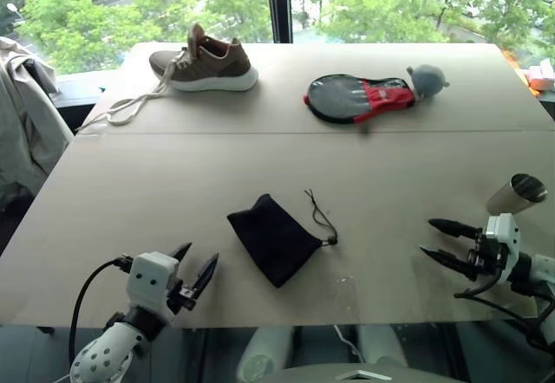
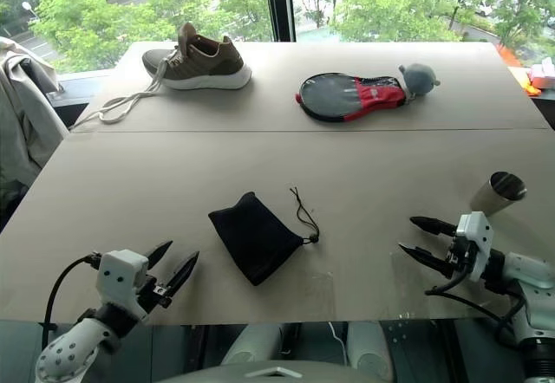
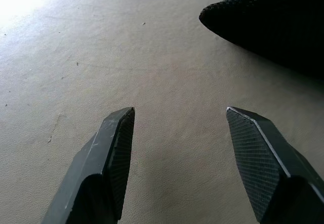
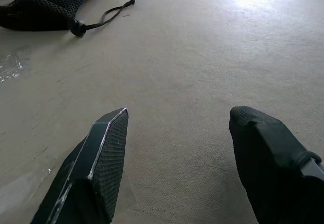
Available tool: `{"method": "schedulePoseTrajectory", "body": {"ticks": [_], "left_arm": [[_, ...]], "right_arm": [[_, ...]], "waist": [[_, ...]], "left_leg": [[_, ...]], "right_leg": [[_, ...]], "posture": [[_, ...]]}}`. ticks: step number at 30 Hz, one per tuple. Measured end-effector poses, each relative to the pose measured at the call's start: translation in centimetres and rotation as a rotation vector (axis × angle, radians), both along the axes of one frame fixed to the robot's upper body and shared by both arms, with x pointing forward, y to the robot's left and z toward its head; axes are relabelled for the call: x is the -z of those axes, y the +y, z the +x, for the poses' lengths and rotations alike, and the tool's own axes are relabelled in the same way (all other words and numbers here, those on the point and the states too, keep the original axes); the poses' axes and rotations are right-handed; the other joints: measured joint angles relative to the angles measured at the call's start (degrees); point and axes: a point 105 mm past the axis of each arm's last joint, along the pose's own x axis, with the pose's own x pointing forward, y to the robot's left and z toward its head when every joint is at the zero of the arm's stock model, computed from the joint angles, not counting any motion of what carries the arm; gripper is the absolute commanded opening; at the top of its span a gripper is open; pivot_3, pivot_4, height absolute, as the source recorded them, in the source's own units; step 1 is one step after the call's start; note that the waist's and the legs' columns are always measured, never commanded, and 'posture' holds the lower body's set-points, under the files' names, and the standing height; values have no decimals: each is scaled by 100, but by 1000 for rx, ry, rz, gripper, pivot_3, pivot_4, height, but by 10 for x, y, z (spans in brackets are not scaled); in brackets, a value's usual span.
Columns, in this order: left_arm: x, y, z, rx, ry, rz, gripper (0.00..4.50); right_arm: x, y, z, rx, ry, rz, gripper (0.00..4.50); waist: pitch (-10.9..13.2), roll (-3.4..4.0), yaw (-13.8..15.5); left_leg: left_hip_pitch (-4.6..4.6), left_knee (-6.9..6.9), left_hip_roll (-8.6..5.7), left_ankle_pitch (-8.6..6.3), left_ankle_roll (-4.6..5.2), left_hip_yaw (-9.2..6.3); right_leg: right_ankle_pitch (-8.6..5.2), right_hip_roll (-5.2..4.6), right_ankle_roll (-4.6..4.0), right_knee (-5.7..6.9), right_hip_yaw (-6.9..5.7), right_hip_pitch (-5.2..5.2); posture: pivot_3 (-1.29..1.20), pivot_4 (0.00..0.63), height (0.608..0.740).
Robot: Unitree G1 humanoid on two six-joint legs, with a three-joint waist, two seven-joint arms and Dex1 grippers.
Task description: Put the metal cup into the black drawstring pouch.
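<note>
1. Nearest, at the front edge of the table [image 1: 121, 166], the left gripper [image 1: 196, 271] hangs low over the bare top with its two black fingers spread and nothing between them.
2. On the opposite side the right gripper [image 1: 440, 241] points inward across the table, its fingers [image 4: 101, 158] also parted and empty.
3. Between the two, a little further in, the black drawstring pouch [image 1: 273, 237] lies flat and slack — its cord [image 1: 319, 212] and toggle trail off toward the right gripper's side. Neither gripper touches it.
4. The metal cup [image 1: 517, 193] stands just behind the right gripper near the table's right edge, tilted, dark mouth up — well apart from the pouch.
5. Far across the table sits a brown shoe [image 1: 206, 61] with loose white laces, and to its right a black-and-red paddle case [image 1: 360, 98] with a small grey soft toy [image 1: 427, 78] at its end.
6. A pale jacket [image 1: 22, 114] hangs beyond the left edge.
</note>
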Motion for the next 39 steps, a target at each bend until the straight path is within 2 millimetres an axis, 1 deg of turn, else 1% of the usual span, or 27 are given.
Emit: {"method": "schedulePoseTrajectory", "body": {"ticks": [12, 14, 17, 18, 19, 21, 24, 25, 28, 31, 33, 35, 39], "left_arm": [[-2, -2, 0, 5, -6, 2, 2954], [-3, -4, -2, 28, 4, 10, 2954], [5, -9, -13, 115, 77, 72, 2954], [6, -14, -17, 156, 95, 86, 2954], [6, -16, -19, 174, 100, 90, 2954], [5, -25, -27, 261, 128, 106, 2954], [1, -32, -28, 321, 132, 100, 2954], [-4, -39, -28, 361, 120, 96, 2954], [-18, -54, -25, 461, 85, 108, 2954], [-20, -67, -21, 570, 97, 148, 2954], [-20, -73, -19, 593, 95, 146, 2954], [-23, -85, -14, 628, 79, 140, 2954], [-25, -111, -14, 683, 65, 140, 2954]], "right_arm": [[0, 1, -2, -16, 2, 0, 3203], [2, 1, -7, -40, 14, 4, 3203], [1, 2, -22, -119, 19, 43, 3203], [-1, 3, -28, -160, 21, 63, 3203], [-2, 2, -30, -173, 23, 66, 3203], [-3, -5, -39, -204, 53, 37, 3203], [-2, -7, -46, -233, 72, -1, 3203], [1, -7, -52, -265, 92, -35, 3203], [5, -5, -60, -316, 97, -70, 3203], [6, 0, -63, -338, 80, -55, 3203], [6, 1, -64, -340, 79, -46, 3203], [5, 1, -64, -341, 71, -41, 3203], [3, 1, -63, -329, 52, -19, 3203]], "waist": [[0, 0, 0], [0, 0, 2], [4, 6, -2], [5, 8, -2], [5, 8, -3], [6, 9, 0], [8, 13, 1], [10, 16, 8], [10, 16, 3], [11, 22, -1], [12, 20, -1], [12, 19, 4], [12, 21, 7]], "left_leg": [[0, 0, 0, 0, 0, 0], [-1, 0, 0, 0, 0, -1], [-2, 0, 0, -2, 2, 0], [-1, 0, 0, -3, 4, 3], [-1, 0, 0, -3, 4, 3], [-1, 0, 1, -4, 6, 5], [-1, 0, 4, -5, 6, 4], [-3, 0, 5, -5, 6, 1], [-2, 0, 7, -5, 6, 5], [0, 0, 8, -4, 7, 9], [0, 0, 8, -5, 7, 12], [0, 1, 6, -4, 7, 11], [2, 1, 7, -4, 7, 9]], "right_leg": [[0, 0, 0, 0, 0, 0], [0, 0, 0, -1, -3, 0], [-1, -1, -1, -3, -1, 0], [-1, -2, 0, -4, 2, 1], [-1, -3, 0, -4, 2, 2], [-1, -10, 0, -4, -2, 2], [-2, -15, -1, -3, -8, 2], [-2, -18, -1, -3, -10, 2], [-2, -17, -1, -3, -22, 2], [-1, -16, -1, -3, -22, 2], [-1, -17, -1, -4, -21, 2], [0, -18, 0, -4, -22, 3], [3, -16, -3, -4, -23, 4]], "posture": [[0, 150, 736], [0, 150, 736], [0, 150, 736], [0, 150, 736], [0, 150, 736], [0, 150, 736], [0, 150, 736], [0, 150, 736], [0, 150, 736], [0, 150, 736], [0, 150, 736], [0, 150, 736], [0, 150, 736]]}}
